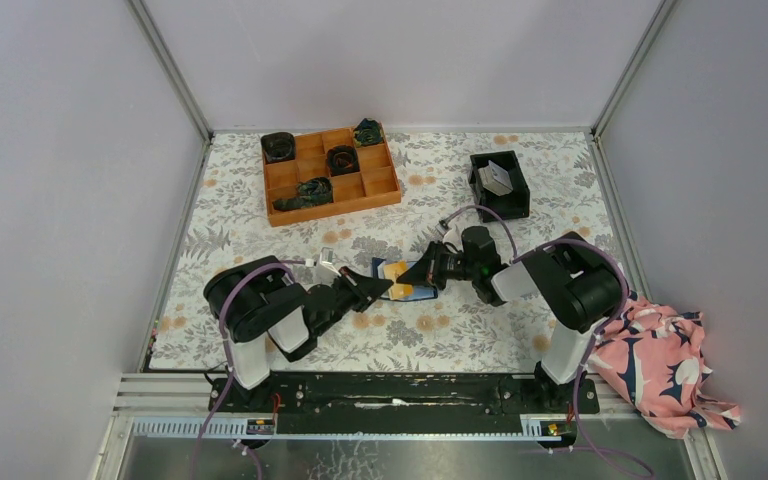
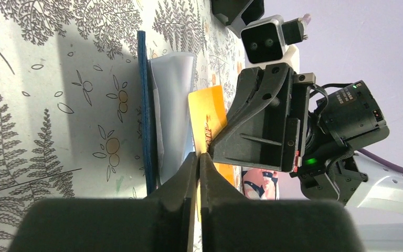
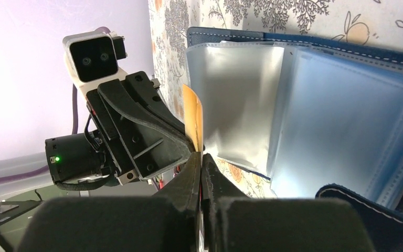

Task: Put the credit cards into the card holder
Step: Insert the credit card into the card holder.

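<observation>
Evidently the left gripper (image 2: 198, 156) pinched a yellow card (image 2: 208, 116) by its edge, the open holder (image 2: 147, 105) just left of its jaws. The right wrist view showed the right gripper (image 3: 202, 157) pressed closed, with clear sleeves (image 3: 241, 105) right of its jaws.

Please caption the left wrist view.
Left fingers grip a yellow-orange plastic card beside the open navy folding card holder.

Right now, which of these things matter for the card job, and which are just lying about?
In the job: yellow card, open card holder, left gripper pinching the card; perhaps the grey pieces in the black bin.
Lying about: orange tray of dark items, pink cloth.
</observation>
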